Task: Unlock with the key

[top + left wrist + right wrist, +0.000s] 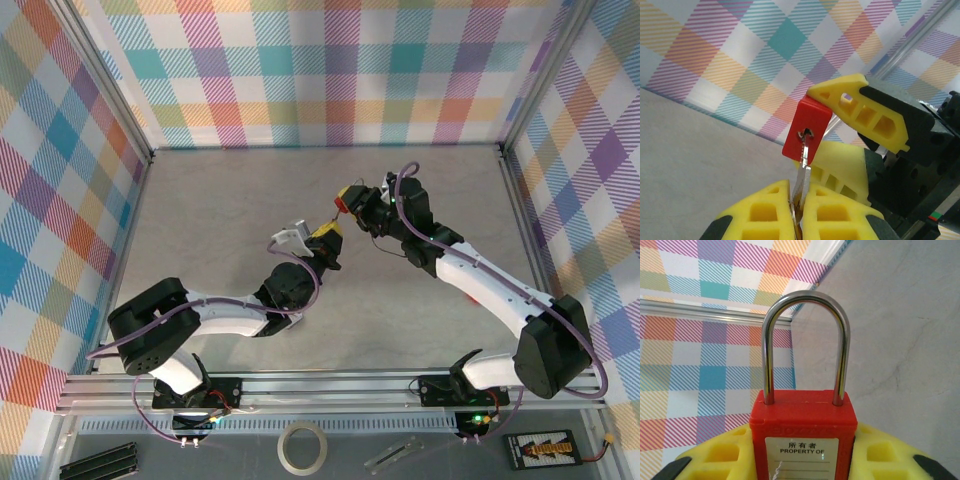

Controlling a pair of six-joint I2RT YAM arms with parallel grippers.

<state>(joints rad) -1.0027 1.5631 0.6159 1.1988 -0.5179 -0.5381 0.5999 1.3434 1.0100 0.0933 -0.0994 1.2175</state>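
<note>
Key point(801, 176) tip in padlock point(813, 119) keyhole

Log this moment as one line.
left claw shut on key | key tip in padlock keyhole | right claw shut on padlock | shackle closed

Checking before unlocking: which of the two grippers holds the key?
The left gripper: it pinches the key, whose tip sits in the red padlock. The right gripper clamps that padlock.

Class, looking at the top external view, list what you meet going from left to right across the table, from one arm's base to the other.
left arm's base → left hand → red padlock → right arm's base
</note>
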